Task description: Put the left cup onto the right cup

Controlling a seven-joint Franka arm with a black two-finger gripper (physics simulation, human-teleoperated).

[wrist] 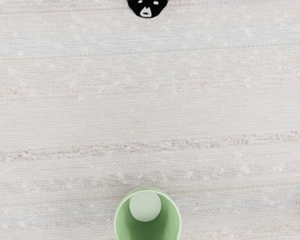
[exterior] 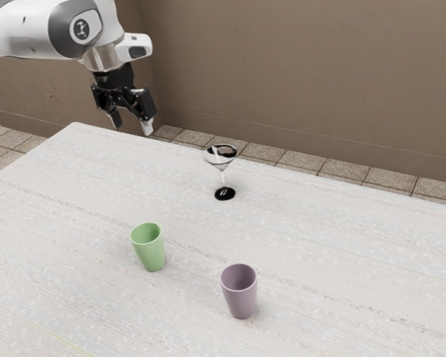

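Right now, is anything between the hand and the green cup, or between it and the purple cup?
Nothing visible. Bare table lies between the hand and the green cup, and between it and the purple cup; the glass stands behind both.

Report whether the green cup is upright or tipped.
Upright. The green cup stands on its base on the table, mouth up; the wrist view looks straight down onto its bare bottom.
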